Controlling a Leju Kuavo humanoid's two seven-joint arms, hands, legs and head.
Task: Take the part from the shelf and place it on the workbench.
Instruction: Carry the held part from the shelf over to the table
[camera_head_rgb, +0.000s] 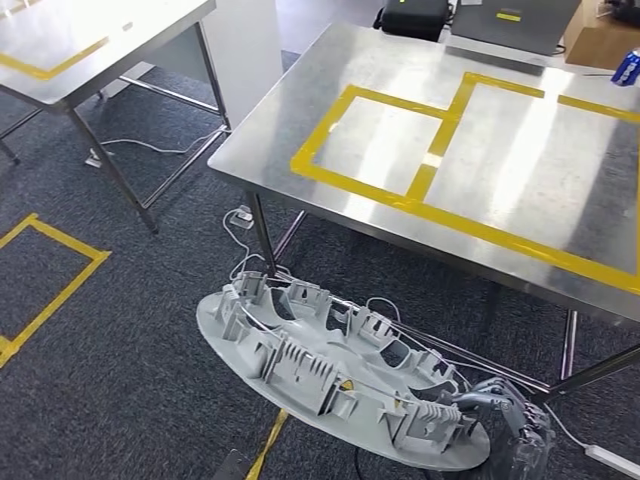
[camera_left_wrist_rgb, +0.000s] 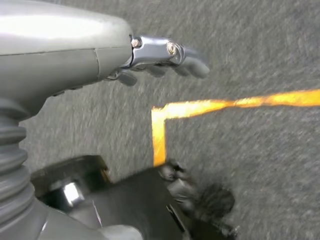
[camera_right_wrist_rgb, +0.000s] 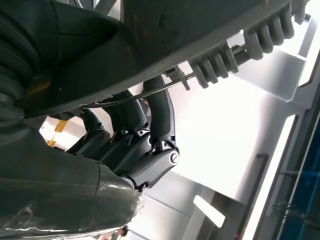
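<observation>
The part (camera_head_rgb: 332, 375), a long grey plastic panel with ribs and clips on its upper face, hangs low in the bottom centre of the head view, out over the carpet and short of the desk (camera_head_rgb: 528, 120). It is carried nearly flat, probably so it can be slid over the desk edge without tipping. The right hand (camera_head_rgb: 494, 415), at the lower right of the frame, grips the panel's near end; in the right wrist view its dark fingers (camera_right_wrist_rgb: 160, 112) curl up around the panel's edge, which keeps a long piece steady from one end. The left hand (camera_left_wrist_rgb: 166, 55) hangs over the carpet beside a yellow tape corner (camera_left_wrist_rgb: 158, 125), fingers held loosely together and holding nothing. The desk's yellow tape rectangles (camera_head_rgb: 377, 140) look like the intended landing place, so the carry seems well along.
</observation>
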